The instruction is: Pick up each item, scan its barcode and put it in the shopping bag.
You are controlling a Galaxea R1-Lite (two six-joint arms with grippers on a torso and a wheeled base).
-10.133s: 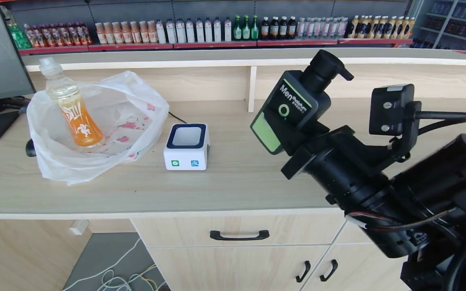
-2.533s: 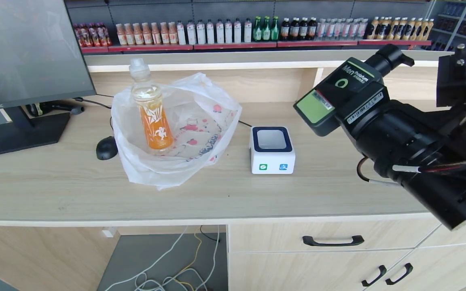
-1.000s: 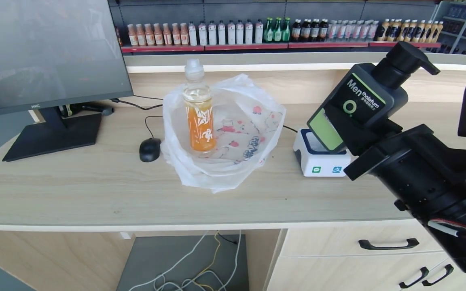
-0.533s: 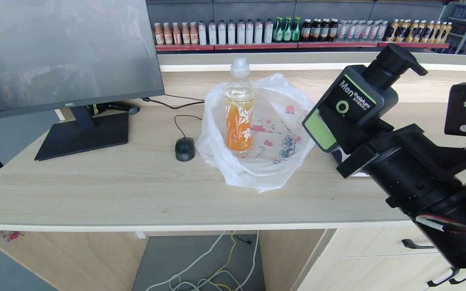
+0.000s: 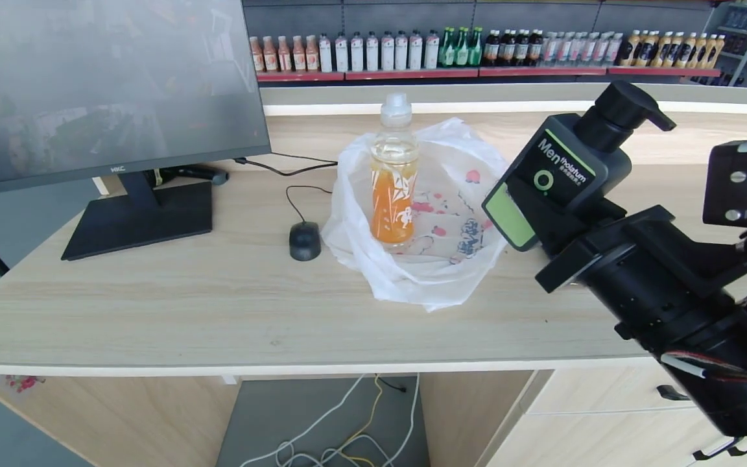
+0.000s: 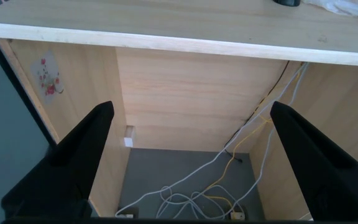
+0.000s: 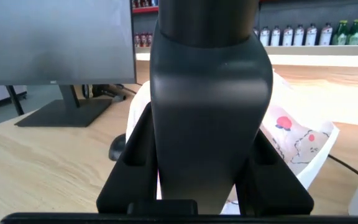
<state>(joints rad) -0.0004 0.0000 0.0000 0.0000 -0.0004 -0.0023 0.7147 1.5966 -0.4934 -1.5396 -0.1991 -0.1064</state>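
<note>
Grip: my right gripper [image 5: 582, 228] pinches pump bottle [image 5: 561, 175]; left gripper [image 6: 190, 155] spread.
Risk: it may topple drink bottle [image 5: 393, 188] in shopping bag [image 5: 426, 280].

Matte black right arm [image 5: 672, 305], thick and round, stepped in rings toward the wrist. Boxy black camera mount [image 5: 744, 183] on a bracket, with two silver screws [image 5: 730, 176]. Thin red, white and black wires [image 5: 685, 367] looped at one joint. On the left tool [image 6: 191, 107], two black wedge-shaped fingers [image 6: 73, 165].

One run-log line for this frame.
right end effector: shut on dark pump bottle | near white plastic shopping bag | bag holds orange drink bottle | left end effector: open
</note>
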